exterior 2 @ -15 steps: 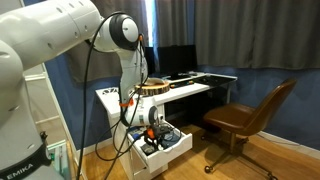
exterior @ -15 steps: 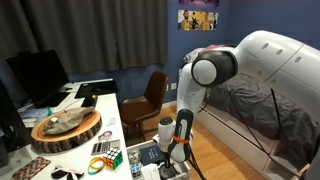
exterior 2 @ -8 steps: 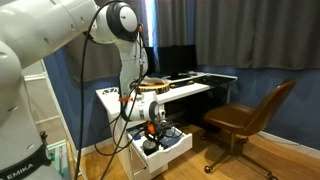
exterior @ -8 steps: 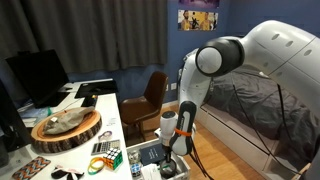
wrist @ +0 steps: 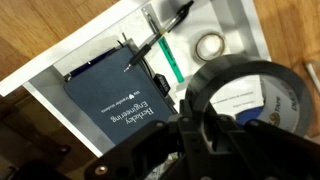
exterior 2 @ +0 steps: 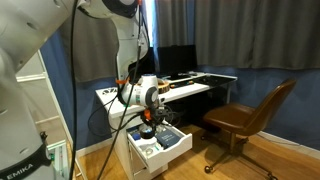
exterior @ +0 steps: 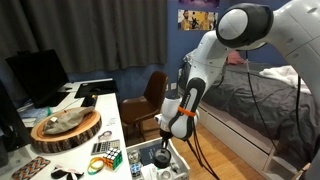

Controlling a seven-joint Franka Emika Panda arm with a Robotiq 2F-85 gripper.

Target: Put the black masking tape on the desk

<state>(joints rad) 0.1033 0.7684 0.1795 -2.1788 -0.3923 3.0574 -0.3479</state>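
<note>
My gripper [wrist: 200, 125] is shut on the rim of the black masking tape [wrist: 240, 70], a wide black ring, and holds it just above the open white drawer [wrist: 60, 75]. In both exterior views the gripper [exterior: 163, 148] [exterior 2: 146, 124] hangs over the drawer [exterior: 172, 168] [exterior 2: 168, 150], with the tape [exterior: 162, 157] [exterior 2: 146, 131] at its tips. The white desk [exterior: 108, 112] [exterior 2: 198, 88] is beside and above the drawer.
The drawer holds a dark blue book [wrist: 110, 95], a black pen [wrist: 160, 38], a green pen [wrist: 171, 64] and a small pale tape roll [wrist: 210, 45]. The desk carries a round wooden tray [exterior: 66, 130], a monitor [exterior: 38, 75] and a puzzle cube [exterior: 113, 156]. A brown chair [exterior 2: 245, 118] and a bed [exterior: 250, 100] stand nearby.
The arm has risen and its elbow swung upward. The gripper has lifted out of the drawer with the black masking tape in it.
</note>
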